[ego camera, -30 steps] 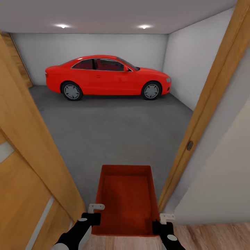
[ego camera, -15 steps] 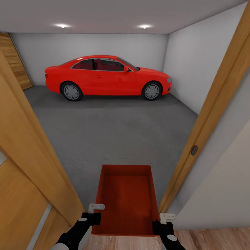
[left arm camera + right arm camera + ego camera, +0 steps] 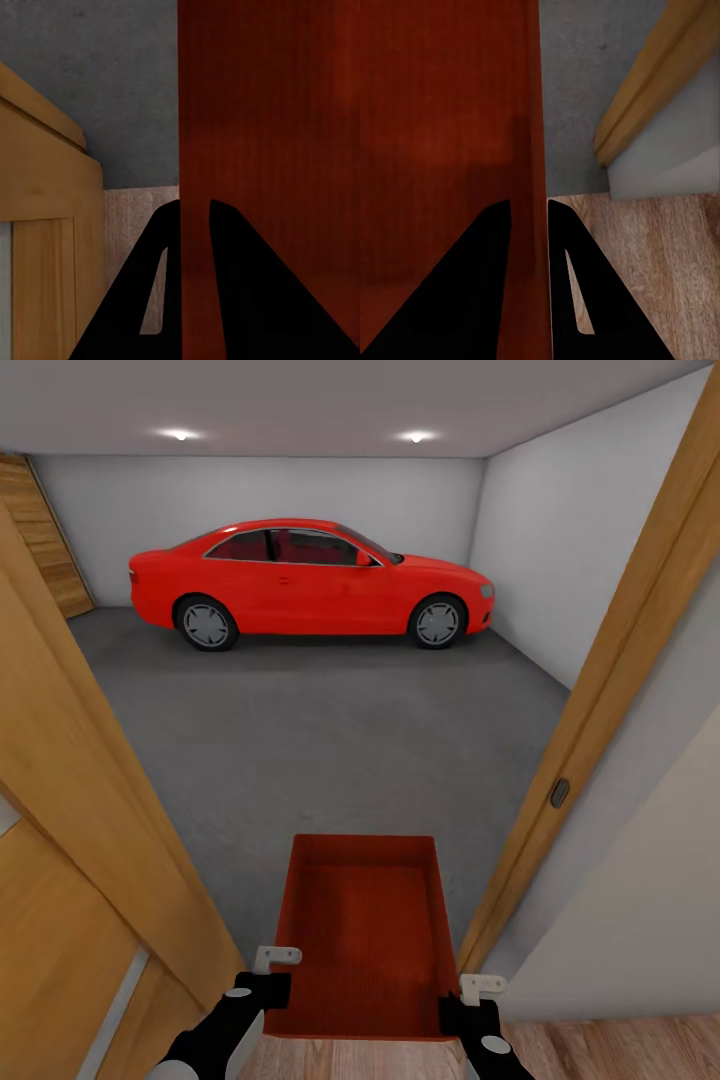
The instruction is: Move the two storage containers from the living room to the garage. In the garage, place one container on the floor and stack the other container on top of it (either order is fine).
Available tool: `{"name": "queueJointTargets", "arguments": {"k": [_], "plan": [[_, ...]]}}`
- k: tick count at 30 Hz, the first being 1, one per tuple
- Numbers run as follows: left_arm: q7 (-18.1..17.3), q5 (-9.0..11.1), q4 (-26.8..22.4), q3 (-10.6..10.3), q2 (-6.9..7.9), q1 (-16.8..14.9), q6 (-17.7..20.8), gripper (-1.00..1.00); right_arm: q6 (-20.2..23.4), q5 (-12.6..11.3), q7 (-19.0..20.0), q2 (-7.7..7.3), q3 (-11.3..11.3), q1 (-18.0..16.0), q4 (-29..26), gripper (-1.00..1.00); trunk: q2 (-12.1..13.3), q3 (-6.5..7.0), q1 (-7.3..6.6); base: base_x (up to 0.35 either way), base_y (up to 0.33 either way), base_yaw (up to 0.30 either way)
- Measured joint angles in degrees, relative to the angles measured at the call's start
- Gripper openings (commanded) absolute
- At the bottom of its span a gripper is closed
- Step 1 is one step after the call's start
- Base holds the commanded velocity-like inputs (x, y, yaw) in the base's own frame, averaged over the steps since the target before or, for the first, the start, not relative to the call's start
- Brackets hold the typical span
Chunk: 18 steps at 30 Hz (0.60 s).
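One orange-red storage container (image 3: 365,930), open-topped with a ribbed bottom, hangs level in front of me in the garage doorway. My left gripper (image 3: 268,980) is shut on its near left wall, and my right gripper (image 3: 470,1000) is shut on its near right wall. In the left wrist view the container's wall (image 3: 270,112) runs between the fingers of the left gripper (image 3: 195,206). The right wrist view shows the container (image 3: 442,112) pinched the same way by the right gripper (image 3: 529,204). Beyond and below lies the garage's dark grey concrete floor (image 3: 330,740).
A red car (image 3: 310,580) is parked across the far end of the garage. A wooden door (image 3: 70,840) stands open close on the left, and the wooden door frame (image 3: 610,650) is close on the right. Light wood flooring (image 3: 620,1045) lies beneath me.
The view moved slightly forward into the doorway a second ago and has since held still. The container stays gripped in the same place by both grippers.
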Motion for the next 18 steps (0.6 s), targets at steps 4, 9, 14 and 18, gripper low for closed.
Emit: {"name": "queueJointTargets", "arguments": {"k": [4, 9, 14, 18], "plan": [[0.0, 0.0, 0.0, 0.0, 0.00, 0.0, 0.0, -1.00, 0.0, 0.0, 0.0, 0.00, 0.0, 0.0, 0.0, -1.00, 0.0, 0.00, 0.00, 0.000, 0.000, 0.000], [0.0, 0.0, 0.0, 0.0, 0.01, 0.0, 0.0, -1.00, 0.0, 0.0, 0.0, 0.00, 0.0, 0.0, 0.0, -1.00, 0.0, 0.00, -0.01, 0.055, 0.000, 0.000], [0.0, 0.0, 0.0, 0.0, 0.01, 0.0, 0.0, -1.00, 0.0, 0.0, 0.0, 0.00, 0.0, 0.0, 0.0, -1.00, 0.0, 0.00, -0.03, 0.273, 0.000, 0.000], [0.0, 0.0, 0.0, 0.0, 0.00, 0.0, 0.0, -1.00, 0.0, 0.0, 0.0, 0.00, 0.0, 0.0, 0.0, -1.00, 0.0, 0.00, -0.03, 0.300, 0.000, 0.000]]}}
